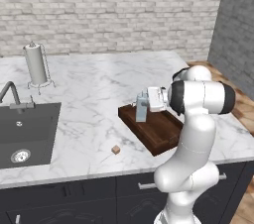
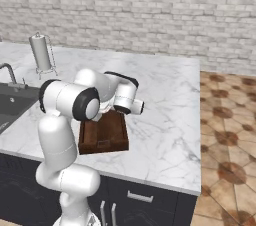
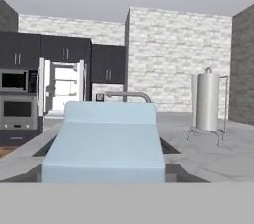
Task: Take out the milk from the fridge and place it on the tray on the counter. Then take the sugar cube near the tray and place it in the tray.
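One milk (image 1: 142,108) carton is seen standing upright on the tray (image 1: 158,134), at the tray's 10 o'clock end, with the claw (image 1: 147,100) pinching it near its gabled top. It is judged light and stiff but crushable, best held across its flat sides below the gable. One sugar cube (image 1: 116,149) is counted on the counter (image 1: 94,99), apart from the tray at about its 8 o'clock; being tiny and hard, it is judged best pinched across two opposite faces. One paper towel roll (image 1: 35,64) is counted.
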